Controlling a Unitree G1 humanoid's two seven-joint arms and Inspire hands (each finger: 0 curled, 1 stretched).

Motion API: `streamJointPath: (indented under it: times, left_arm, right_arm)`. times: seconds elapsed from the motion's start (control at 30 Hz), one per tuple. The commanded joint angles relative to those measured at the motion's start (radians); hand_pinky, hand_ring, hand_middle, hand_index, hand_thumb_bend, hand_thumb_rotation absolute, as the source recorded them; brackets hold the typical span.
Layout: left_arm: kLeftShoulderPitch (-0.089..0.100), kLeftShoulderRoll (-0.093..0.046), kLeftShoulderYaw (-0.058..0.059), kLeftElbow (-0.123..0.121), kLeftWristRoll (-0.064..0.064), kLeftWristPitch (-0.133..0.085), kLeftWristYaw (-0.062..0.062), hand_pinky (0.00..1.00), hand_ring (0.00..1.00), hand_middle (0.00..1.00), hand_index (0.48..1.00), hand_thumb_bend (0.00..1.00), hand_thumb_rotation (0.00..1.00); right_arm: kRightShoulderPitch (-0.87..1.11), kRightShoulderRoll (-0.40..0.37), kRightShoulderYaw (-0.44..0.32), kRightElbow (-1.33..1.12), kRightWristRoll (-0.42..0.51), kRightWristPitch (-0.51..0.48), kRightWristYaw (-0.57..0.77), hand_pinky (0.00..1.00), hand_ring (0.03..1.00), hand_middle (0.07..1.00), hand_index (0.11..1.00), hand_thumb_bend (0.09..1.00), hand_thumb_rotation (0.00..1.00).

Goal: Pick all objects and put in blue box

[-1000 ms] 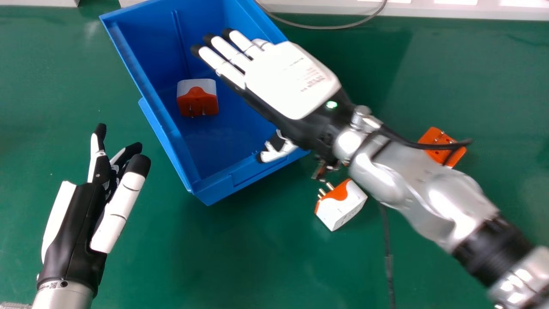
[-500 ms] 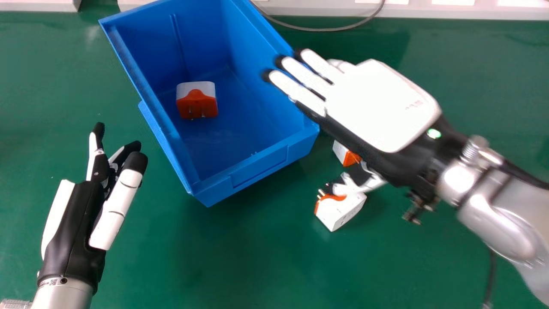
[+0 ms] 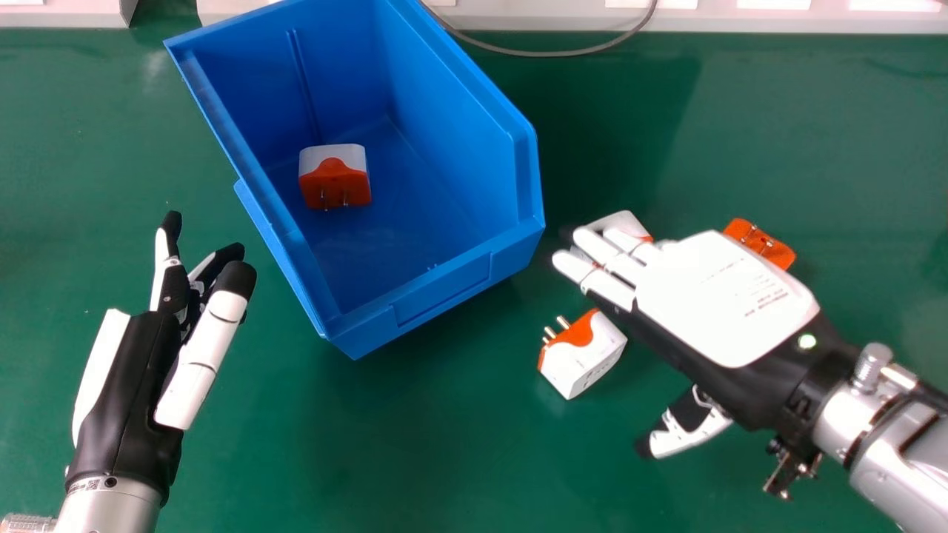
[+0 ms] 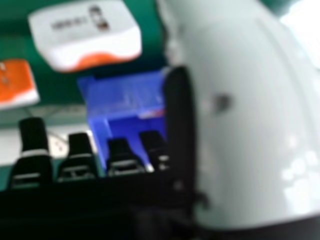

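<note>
1. One of four plugs we can see is in: the boxed plug [image 3: 335, 178] sits on the floor of the blue box [image 3: 443, 295], prongs facing our side. So we'd call it about a quarter done.
2. Three plugs are left on the bench [image 3: 415, 451]. The near plug [image 3: 581, 355] lies just outside the box's near right corner, prongs toward the box. The half-hidden plug [image 3: 626, 220] is partly covered by our right hand [image 3: 729, 296], and the orange plug [image 3: 760, 243] is on the far side of that hand.
3. Our right hand is wide open, fingers straight and thumb well apart from them, with nothing in its grip. The fingertips aren't touching the half-hidden plug, tbh.
4. Our left hand [image 3: 129, 400] is idle at the head view's left, fingers loose, nothing held.
5. Our guess: pick whichever plug is easiest next, lift it over the wall, repeat until three more are in. Watch for fingers nudging a neighbour.
</note>
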Motion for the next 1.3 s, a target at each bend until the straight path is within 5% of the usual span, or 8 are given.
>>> streamJointPath:
  times: [0.0, 0.3, 0.57, 0.73, 0.97, 1.27]
  left_arm:
    - [-0.003, 0.010, 0.003, -0.007, 0.006, -0.023, 0.006, 0.83, 0.89, 0.91, 0.895, 0.72, 0.92]
    - [-0.012, 0.009, 0.001, 0.002, 0.011, -0.026, 0.011, 0.83, 0.89, 0.91, 0.894, 0.72, 0.92]
    - [-0.010, 0.006, -0.001, -0.009, 0.010, -0.025, 0.013, 0.83, 0.89, 0.91, 0.894, 0.72, 0.92]
    - [-0.009, 0.004, -0.001, -0.002, 0.007, -0.030, 0.013, 0.83, 0.89, 0.91, 0.894, 0.72, 0.92]
    - [-0.004, 0.004, -0.001, -0.020, 0.007, -0.017, 0.014, 0.83, 0.89, 0.91, 0.896, 0.73, 0.92]
    - [-0.005, 0.008, -0.001, -0.016, 0.010, -0.020, 0.011, 0.84, 0.89, 0.91, 0.898, 0.70, 0.92]
  right_arm:
    - [-0.031, -0.009, 0.017, 0.020, -0.025, -0.015, 0.011, 0.79, 0.927, 0.976, 0.961, 0.725, 0.14]
    - [-0.169, 0.042, 0.122, 0.190, -0.100, -0.017, 0.045, 0.84, 0.929, 0.976, 0.945, 0.683, 0.15]
    - [-0.287, 0.065, 0.192, 0.340, -0.141, -0.047, 0.008, 0.79, 0.882, 0.931, 0.901, 0.677, 0.10]
    - [-0.314, 0.070, 0.210, 0.375, -0.144, -0.050, -0.008, 0.72, 0.850, 0.892, 0.865, 0.492, 0.01]
    - [-0.322, 0.078, 0.222, 0.394, -0.146, -0.046, -0.025, 0.71, 0.846, 0.889, 0.856, 0.478, 0.00]
    - [-0.340, 0.087, 0.241, 0.449, -0.151, -0.048, -0.054, 0.71, 0.830, 0.865, 0.827, 0.370, 0.00]
